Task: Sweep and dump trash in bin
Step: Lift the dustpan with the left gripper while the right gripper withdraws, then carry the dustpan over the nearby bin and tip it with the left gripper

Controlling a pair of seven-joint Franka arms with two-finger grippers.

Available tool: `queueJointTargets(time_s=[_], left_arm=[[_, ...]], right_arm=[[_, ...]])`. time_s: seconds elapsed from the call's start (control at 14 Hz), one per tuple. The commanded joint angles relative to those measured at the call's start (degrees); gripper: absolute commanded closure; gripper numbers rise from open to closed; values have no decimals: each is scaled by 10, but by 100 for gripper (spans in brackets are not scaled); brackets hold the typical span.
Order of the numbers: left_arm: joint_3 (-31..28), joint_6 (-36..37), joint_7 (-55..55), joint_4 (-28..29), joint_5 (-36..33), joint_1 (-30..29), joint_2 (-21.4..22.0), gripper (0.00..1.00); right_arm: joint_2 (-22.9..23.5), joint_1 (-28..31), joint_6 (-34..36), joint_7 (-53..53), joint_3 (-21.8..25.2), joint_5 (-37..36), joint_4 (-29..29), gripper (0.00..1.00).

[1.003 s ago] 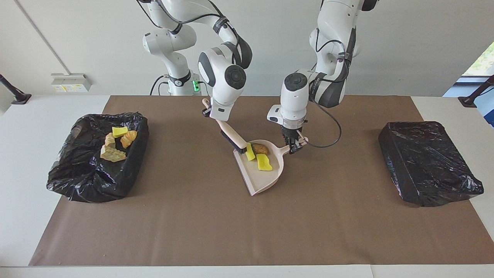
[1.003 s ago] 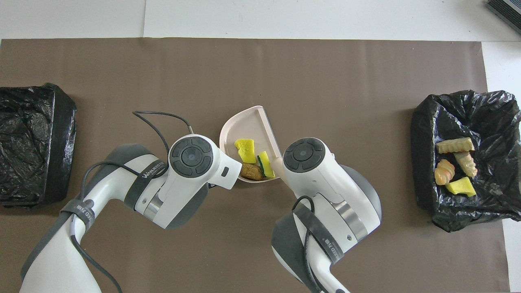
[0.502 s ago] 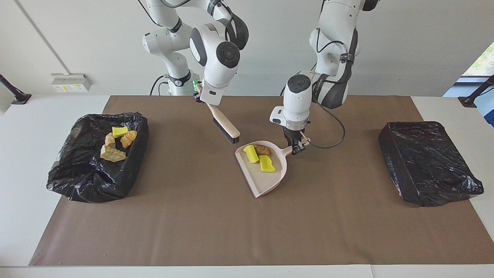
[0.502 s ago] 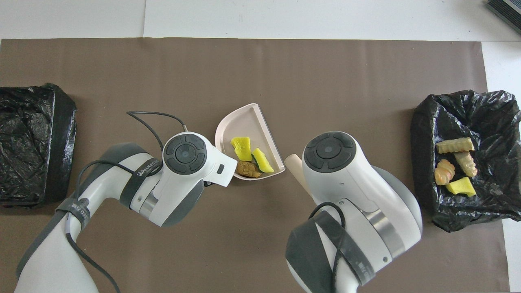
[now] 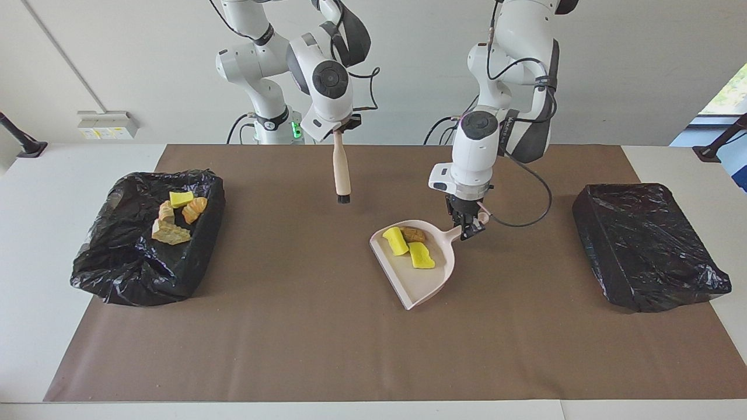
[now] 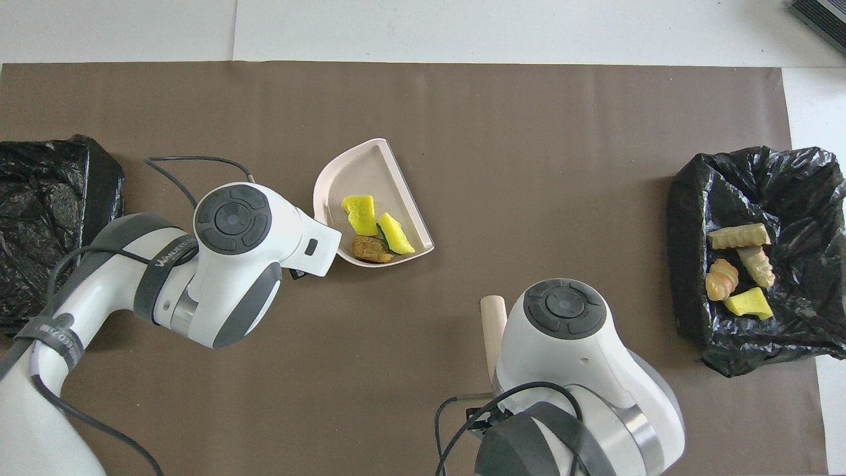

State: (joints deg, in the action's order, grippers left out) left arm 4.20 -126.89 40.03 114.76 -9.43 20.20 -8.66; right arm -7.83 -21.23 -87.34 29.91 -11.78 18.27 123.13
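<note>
Three pieces of trash [image 5: 408, 245], two yellow and one brown, are carried in the pink dustpan [image 5: 423, 283], whose handle is clamped by the left gripper [image 5: 468, 226] above the brown mat [image 5: 292, 326]. Four more lie in the black-lined bin [image 5: 111, 262] toward the right arm's end. The brush [image 5: 341, 172] is gripped, hanging bristles-down, by the right gripper [image 5: 339, 123].

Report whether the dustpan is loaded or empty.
Loaded: the dustpan holds two yellow sponge bits and a brown chunk near its handle.
</note>
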Motion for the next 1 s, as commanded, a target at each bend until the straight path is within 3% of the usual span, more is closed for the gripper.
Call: queueJointTargets(time_s=[0.0,0.36,0.57,0.72,0.93], left_arm=[[5,45,76,5,3,-62,56,100],[0,110,247,-9,34,-217,130,100],[-3,143,371,-35,95,-326,131,100],[-6,147,412,-53,100,-386,126,100],[-9,122,472,-61,86,-458,123,100]], right_arm=[[-6,-50,-61,93,-3,25,37,100],[-16,-107,-159,101,-3,26,111,100],[-25,-111,-181,102,-3,26,135,100],[-1,-110,-230,92,-3,26,140,100],[11,-109,-249,64,-3,32,146,100]])
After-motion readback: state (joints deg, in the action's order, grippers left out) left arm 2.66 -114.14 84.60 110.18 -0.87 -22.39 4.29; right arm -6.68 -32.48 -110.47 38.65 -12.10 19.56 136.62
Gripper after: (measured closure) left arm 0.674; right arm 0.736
